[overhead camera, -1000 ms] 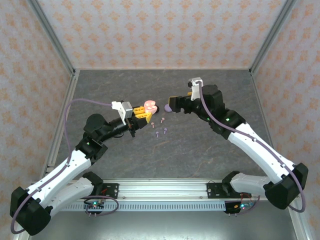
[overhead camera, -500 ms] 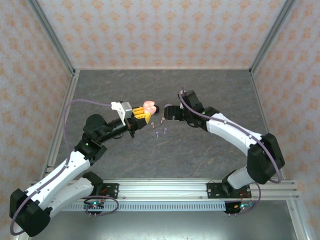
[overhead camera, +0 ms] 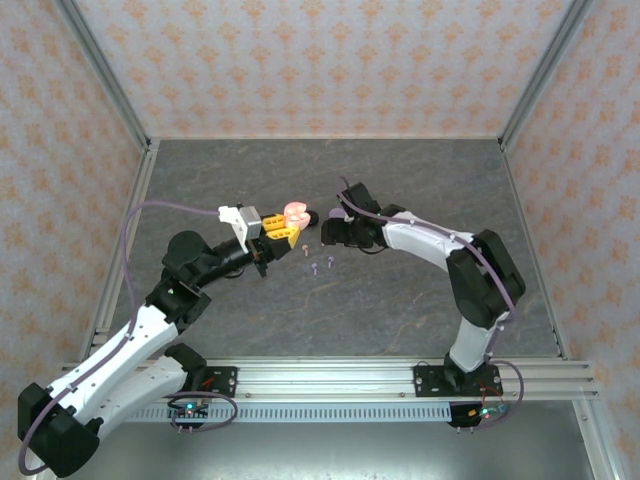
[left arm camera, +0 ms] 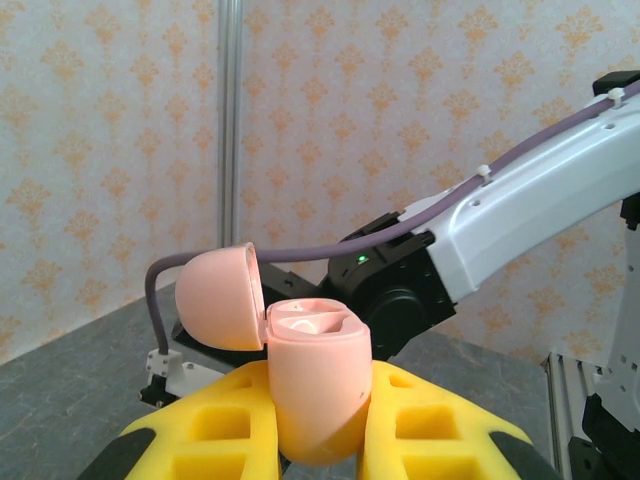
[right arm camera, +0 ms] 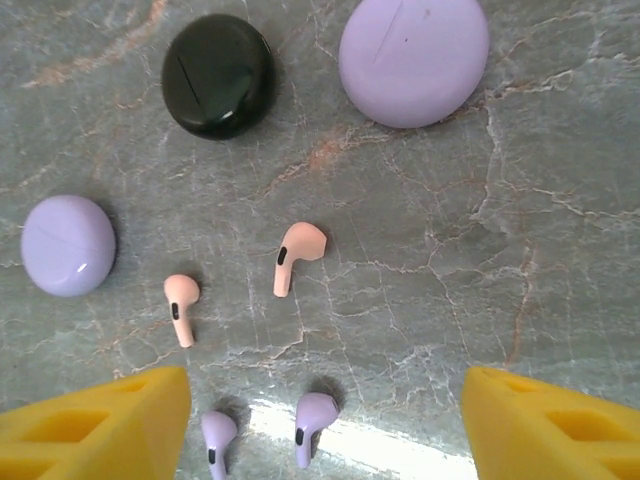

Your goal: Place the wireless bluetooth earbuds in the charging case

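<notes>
Gripping the open pink charging case (left arm camera: 315, 385) in my left claw (overhead camera: 284, 230), I see my right claw (right arm camera: 325, 425) spread wide over two pink earbuds (right arm camera: 297, 252) — lying loose on the worktop (right arm camera: 480, 260).

A grey, marbled surface (overhead camera: 400, 310) spread across the middle of the overhead view. It was bounded by walls (overhead camera: 320, 60) papered in pale pink with an orange motif. A metal post (overhead camera: 100, 70) slanted down the upper left, and a second post (overhead camera: 545, 70) slanted down the upper right. A metal rail (overhead camera: 330, 380) ran along the bottom. In the right wrist view three round things lay on the surface, all apart from one another. A black disc (right arm camera: 218, 75) lay at upper left, a large purple disc (right arm camera: 414, 58) at the top right of centre, and a smaller purple disc (right arm camera: 68, 245) at the left edge.
</notes>
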`<state>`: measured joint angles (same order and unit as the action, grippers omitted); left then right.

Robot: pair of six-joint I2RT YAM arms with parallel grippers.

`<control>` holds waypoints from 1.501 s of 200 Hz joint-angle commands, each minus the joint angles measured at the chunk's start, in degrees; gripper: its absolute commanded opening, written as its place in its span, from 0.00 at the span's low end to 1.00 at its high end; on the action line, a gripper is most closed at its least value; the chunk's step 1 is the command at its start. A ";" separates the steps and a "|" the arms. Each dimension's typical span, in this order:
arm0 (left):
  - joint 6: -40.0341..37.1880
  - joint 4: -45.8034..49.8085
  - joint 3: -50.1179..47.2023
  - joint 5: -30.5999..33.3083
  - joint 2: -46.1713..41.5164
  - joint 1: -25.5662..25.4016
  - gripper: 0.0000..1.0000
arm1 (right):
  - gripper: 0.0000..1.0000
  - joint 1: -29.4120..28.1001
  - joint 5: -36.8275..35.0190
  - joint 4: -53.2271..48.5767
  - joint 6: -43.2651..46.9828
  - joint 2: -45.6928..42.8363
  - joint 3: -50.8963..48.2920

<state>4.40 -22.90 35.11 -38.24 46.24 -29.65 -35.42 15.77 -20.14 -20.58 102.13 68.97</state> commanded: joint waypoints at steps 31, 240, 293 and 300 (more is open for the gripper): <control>-1.15 -0.11 -0.66 1.31 -0.89 -0.66 0.00 | 0.59 -1.47 -2.09 -7.05 0.67 5.79 5.21; -1.81 0.55 -0.45 1.06 -0.89 -0.62 0.00 | 0.50 -3.56 -6.54 -12.35 3.65 16.35 18.74; -1.94 0.66 -0.44 1.07 -0.89 -0.60 0.00 | 0.48 -3.17 -7.90 -14.11 3.92 19.48 22.51; -1.98 0.74 -0.40 1.06 -0.89 -0.67 0.00 | 0.47 -3.09 -8.07 -14.17 3.94 19.74 22.69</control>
<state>3.95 -22.00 35.07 -38.04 46.22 -29.65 -38.96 10.26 -31.70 -17.58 120.44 89.52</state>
